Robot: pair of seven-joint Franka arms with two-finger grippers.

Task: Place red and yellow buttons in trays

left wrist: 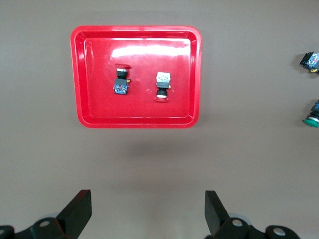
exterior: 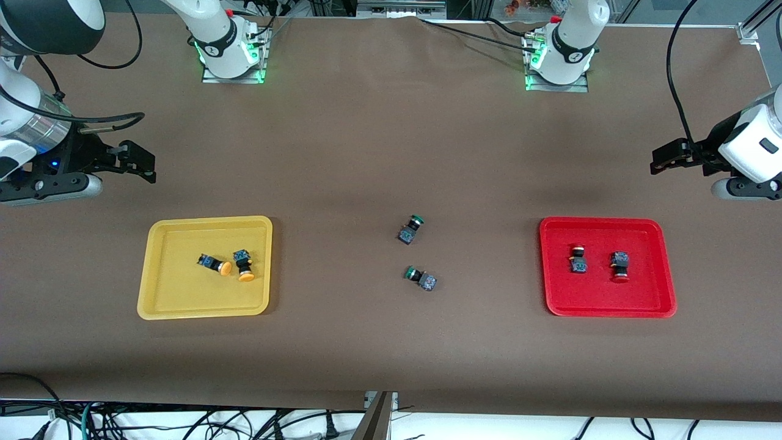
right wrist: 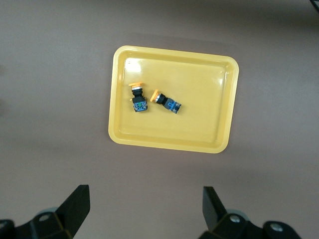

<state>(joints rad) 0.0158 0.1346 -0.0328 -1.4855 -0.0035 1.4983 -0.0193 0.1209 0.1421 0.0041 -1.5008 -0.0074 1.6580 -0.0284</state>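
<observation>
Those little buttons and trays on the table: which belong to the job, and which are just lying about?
Job:
yellow tray holding two yellow buttons
red tray holding two red buttons

Lying about:
two green buttons on the bare table between the trays

A matte brown cover point(exterior: 379, 140) spreads over the whole bench, lit evenly from above with faint soft shadows. Along the near edge, black and white cables point(exterior: 201, 421) tangle on a pale floor point(exterior: 501, 428), and a grey metal bracket point(exterior: 376, 415) juts up at the middle. At the far edge, metal framing point(exterior: 400, 7) and more black cables point(exterior: 470, 33) show.
</observation>
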